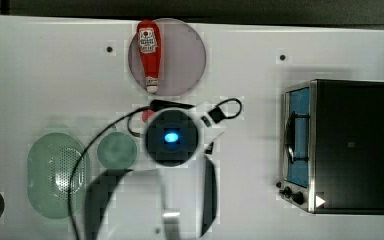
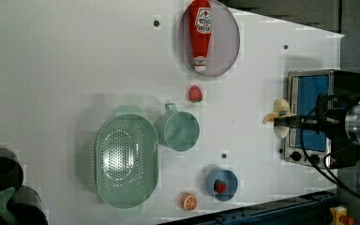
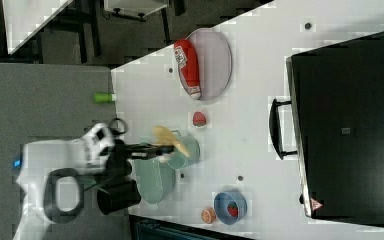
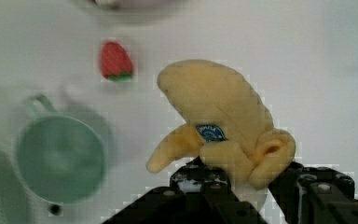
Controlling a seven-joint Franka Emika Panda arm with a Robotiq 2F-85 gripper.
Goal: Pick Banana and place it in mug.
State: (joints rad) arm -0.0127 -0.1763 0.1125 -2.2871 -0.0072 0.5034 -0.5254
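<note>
One banana sits clamped in the jaws, its base hidden between them, off to one side of the mug.

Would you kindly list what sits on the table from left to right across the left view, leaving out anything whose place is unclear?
Colander → mug → blue dish → toaster oven.

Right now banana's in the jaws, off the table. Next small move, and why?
Probably shift sideways until over the mug, then lower. The gripper holds the banana in the air, and in the wrist view the mug's open, empty mouth sits off to one side, not beneath it.
</note>
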